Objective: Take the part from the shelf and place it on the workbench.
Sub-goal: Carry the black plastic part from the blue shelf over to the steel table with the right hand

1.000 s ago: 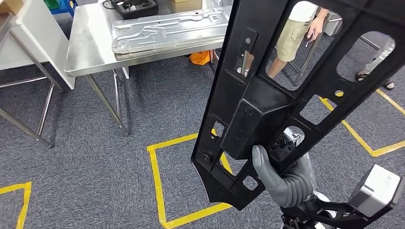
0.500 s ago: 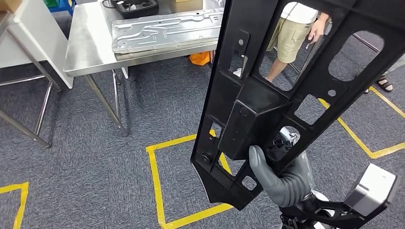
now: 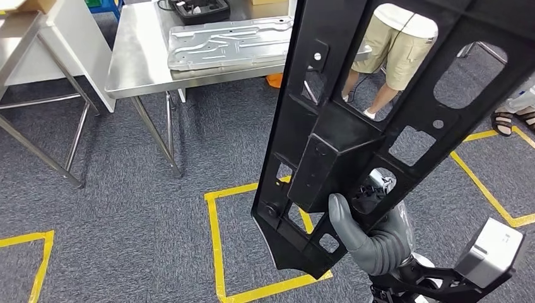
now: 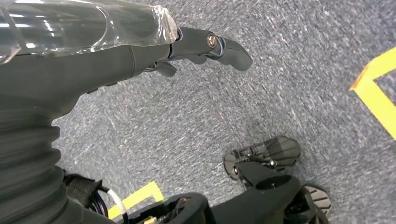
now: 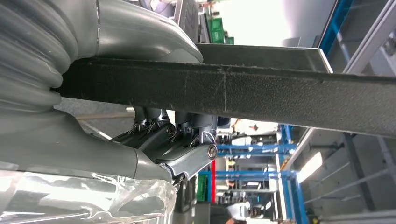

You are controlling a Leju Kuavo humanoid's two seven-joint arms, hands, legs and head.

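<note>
My right hand (image 3: pixel 372 237) grips a large black plastic part (image 3: pixel 353 126) near its lower end, thumb across its front face. The part stands upright and tilted, full of cutouts, and hides much of the right side of the head view. In the right wrist view the part's edge (image 5: pixel 261 95) runs between thumb and fingers (image 5: pixel 187 135) of that hand. The steel workbench (image 3: pixel 135 63) stands ahead at upper left, some way off across the carpet. My left hand (image 4: pixel 140 51) hangs over the grey carpet holding nothing, its fingers loosely extended.
A stamped metal panel (image 3: pixel 230 41) and a black case (image 3: pixel 200 9) lie on the workbench. A white table (image 3: pixel 38 44) stands at far left. A person in beige shorts (image 3: pixel 394 53) stands behind the part; sandalled feet (image 3: pixel 514 117) at right. Yellow tape squares (image 3: pixel 217 252) mark the floor.
The background has shifted right, so the camera has turned; the workbench and person sit further right. My right hand keeps its grip on the part.
</note>
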